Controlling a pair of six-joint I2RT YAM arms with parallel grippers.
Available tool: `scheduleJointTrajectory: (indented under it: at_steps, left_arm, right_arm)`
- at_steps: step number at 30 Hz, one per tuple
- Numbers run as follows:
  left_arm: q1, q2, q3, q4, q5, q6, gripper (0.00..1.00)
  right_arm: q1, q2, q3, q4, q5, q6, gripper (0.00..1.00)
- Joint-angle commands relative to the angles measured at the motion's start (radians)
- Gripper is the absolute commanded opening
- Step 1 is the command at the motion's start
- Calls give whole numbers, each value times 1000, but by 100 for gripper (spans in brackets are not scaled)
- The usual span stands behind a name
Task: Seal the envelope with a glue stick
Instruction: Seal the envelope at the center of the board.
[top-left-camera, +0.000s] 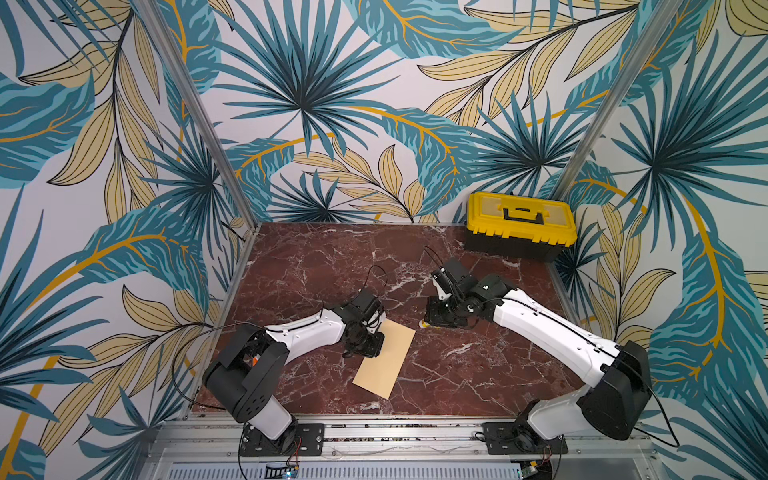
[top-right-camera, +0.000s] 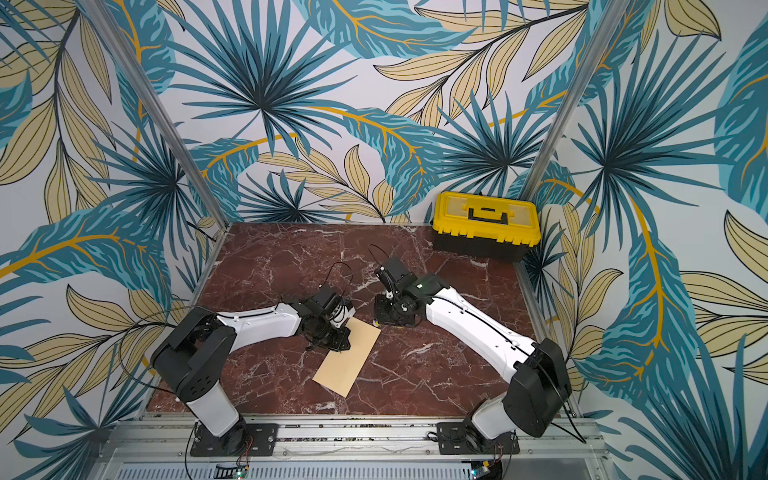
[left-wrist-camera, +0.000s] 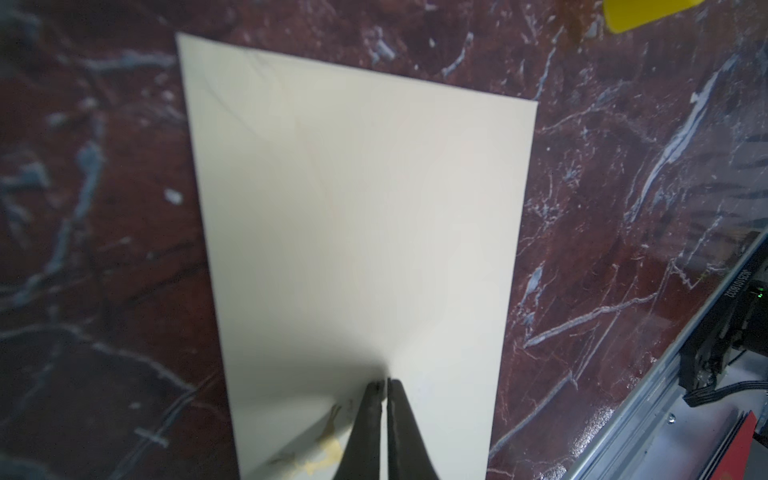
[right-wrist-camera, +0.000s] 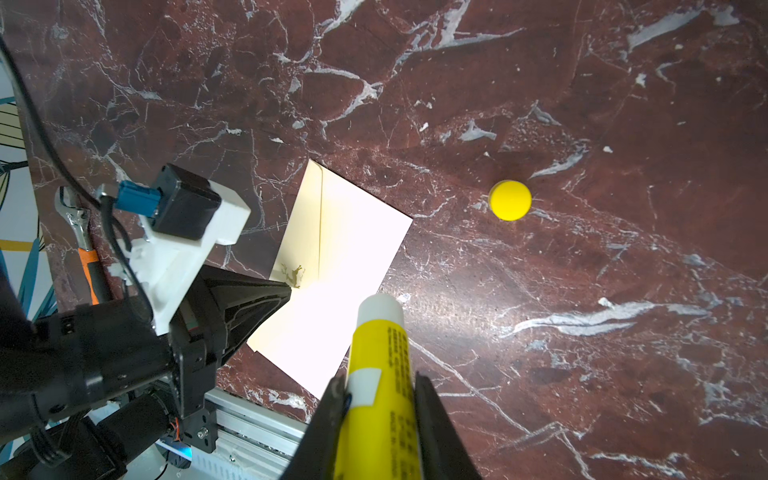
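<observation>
The tan envelope (top-left-camera: 384, 361) (top-right-camera: 347, 359) lies flat on the marble table, flap side up. My left gripper (left-wrist-camera: 384, 380) (top-left-camera: 370, 349) is shut on the point of the envelope's (right-wrist-camera: 357, 249) flap, next to its small dark mark (right-wrist-camera: 293, 272). The flap looks slightly raised there. In the left wrist view the envelope (left-wrist-camera: 361, 208) spreads out beyond the fingertips. My right gripper (right-wrist-camera: 380, 378) (top-left-camera: 432, 322) is shut on the yellow glue stick (right-wrist-camera: 380, 365). The stick is uncapped, and its white tip (right-wrist-camera: 380, 307) hangs by the envelope's right edge.
The loose yellow cap (right-wrist-camera: 510, 200) stands on the table to the right of the envelope. A yellow-lidded black toolbox (top-left-camera: 521, 226) (top-right-camera: 486, 226) sits in the back right corner. A wrench with an orange handle (right-wrist-camera: 85, 245) lies at the table's edge. A metal rail (top-left-camera: 395, 432) runs along the front.
</observation>
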Motion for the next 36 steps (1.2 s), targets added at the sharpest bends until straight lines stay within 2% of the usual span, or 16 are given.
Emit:
scheduleJointTrajectory:
  at_steps: [1, 11, 19, 30, 36]
  left_arm:
    - [-3, 50, -67, -16, -90, 11, 9]
    - [-2, 41, -74, -16, -105, 1, 9]
    - [-3, -53, -37, -26, -56, 6, 11]
    - [-3, -116, -8, -82, -66, 4, 11]
    - [-3, -95, -33, -66, -55, 1, 11]
  right_arm:
    - [-3, -28, -13, -22, 16, 6, 0]
    - [-4, -32, -19, -29, 18, 7, 0]
    - [-5, -38, -13, -30, 27, 2, 0]
    - [-8, -37, -19, -28, 23, 1, 0]
    - [-9, -37, -24, -22, 18, 3, 0]
